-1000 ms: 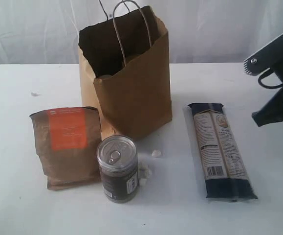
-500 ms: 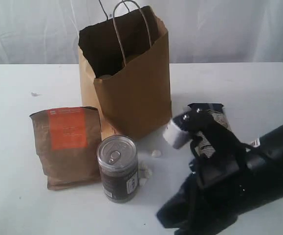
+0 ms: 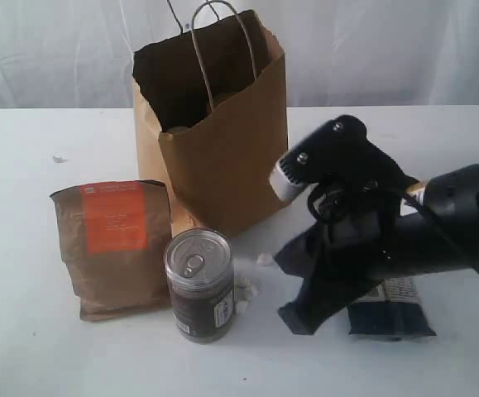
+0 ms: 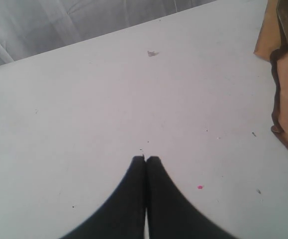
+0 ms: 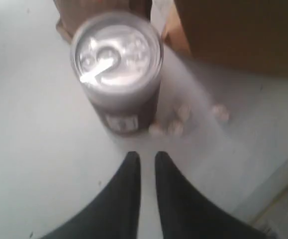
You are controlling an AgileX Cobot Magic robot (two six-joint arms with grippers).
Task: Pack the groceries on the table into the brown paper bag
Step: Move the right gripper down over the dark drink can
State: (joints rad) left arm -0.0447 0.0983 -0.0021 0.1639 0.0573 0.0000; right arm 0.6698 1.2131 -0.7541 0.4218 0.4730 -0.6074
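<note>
My right end effector (image 5: 144, 158) hangs low over the bench (image 3: 24, 356), its two fingers a narrow slit apart and clamped on nothing. The dark pull-tab can (image 5: 116, 74) stands just ahead of the fingertips, close but not touching. It is upright on its base with the pull-tab lid facing up, so its long axis is vertical. It sits toward the front edge of the bench, just beside the brown pouch with orange label (image 3: 115, 248), which stands upright on the side nearer the left edge. The brown paper bag (image 3: 222, 157) stands open-mouthed behind both, toward the back edge, with a few white crumbs (image 3: 264, 259) on the bench between it and the can. I judge the can to be my next pick. The slit between my fingers is far narrower than the can's body, so they must spread before I push forward to straddle it, and a slightly crooked approach could tip it against the pouch. The long dark pasta packet (image 3: 392, 306) lies flat under my right arm, and only its end toward the front edge shows. My left end effector (image 4: 145, 159) has its fingers pressed together over bare bench and holds nothing, well away from the can, so the right arm is clearly the nearer.
</note>
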